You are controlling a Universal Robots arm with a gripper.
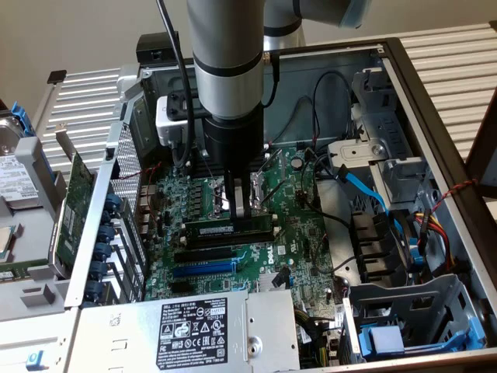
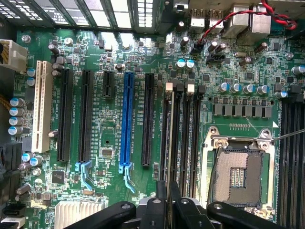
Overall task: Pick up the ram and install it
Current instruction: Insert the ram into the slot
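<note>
Installation stage: the gripper [image 1: 241, 211], reaching down into the open case [image 1: 311, 66], has its jaws closed on the ram [image 1: 227, 230], which stands on edge along a memory slot [image 2: 177, 133] beside the empty socket [image 2: 238, 176]; whether it is fully seated cannot be told. As judged, pick-up is done and insertion is in hand, a step that calls for the stick's edge to be square to the slot and for straight downward pressure. Counts: one arm, two rams, one socket; on the board [image 2: 109, 138], one white slot [image 2: 42, 105], one blue slot [image 2: 127, 119] and four black expansion slots [image 2: 64, 114], three long and one short; one green card [image 1: 74, 206] outside the case, at the exterior view's left
</note>
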